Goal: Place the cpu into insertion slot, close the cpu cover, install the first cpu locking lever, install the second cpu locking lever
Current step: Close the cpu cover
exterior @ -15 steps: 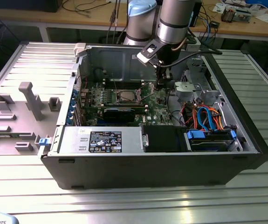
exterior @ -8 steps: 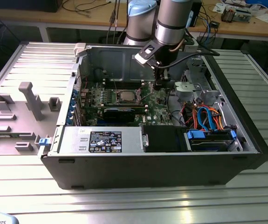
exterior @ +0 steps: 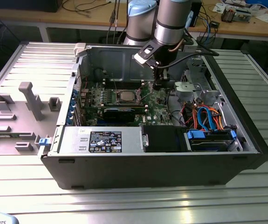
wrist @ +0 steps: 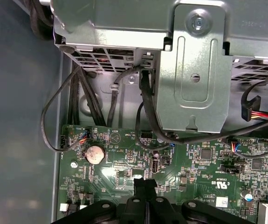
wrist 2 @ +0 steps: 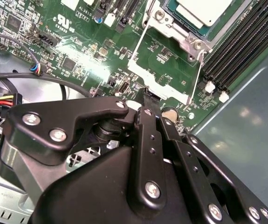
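Tool (wrist: 145,183) pressed together above green motherboard (wrist: 194,168), open case (exterior: 124,168) on ribbed metal table (exterior: 134,200), workbench (exterior: 259,29) behind

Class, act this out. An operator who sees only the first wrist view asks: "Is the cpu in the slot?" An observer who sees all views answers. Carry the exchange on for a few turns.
Observer: Yes. In the second wrist view the cpu lies in the slot.
Operator: Is the cover down?
Observer: No. The cover is swung open, and the board shows through its window.
Operator: Where is the tool relative to it?
Observer: The tool is at the cover's free edge. I cannot tell whether it grips it.
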You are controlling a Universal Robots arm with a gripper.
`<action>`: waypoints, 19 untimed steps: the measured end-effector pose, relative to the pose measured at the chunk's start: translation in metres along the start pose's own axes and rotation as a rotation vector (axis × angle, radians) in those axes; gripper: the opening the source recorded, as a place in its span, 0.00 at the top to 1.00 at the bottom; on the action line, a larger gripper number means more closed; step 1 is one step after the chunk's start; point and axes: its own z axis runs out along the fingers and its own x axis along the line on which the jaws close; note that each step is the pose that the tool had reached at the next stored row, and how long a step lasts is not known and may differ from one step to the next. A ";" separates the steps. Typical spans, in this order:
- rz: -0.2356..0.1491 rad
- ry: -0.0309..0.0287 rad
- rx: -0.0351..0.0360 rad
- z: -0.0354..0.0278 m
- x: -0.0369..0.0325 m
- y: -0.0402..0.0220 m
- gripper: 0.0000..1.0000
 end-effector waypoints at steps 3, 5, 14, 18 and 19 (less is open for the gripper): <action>0.000 0.0000 0.0000 0.0000 0.0000 -0.0003 0.89; 0.000 0.0000 0.0000 0.0000 0.0000 -0.0007 0.89; 0.000 0.0000 0.0000 0.0003 0.0003 -0.0051 0.89; 0.000 0.0000 0.0000 0.0005 0.0004 -0.0063 0.89; 0.000 0.0000 0.0000 0.0005 0.0005 -0.0071 0.89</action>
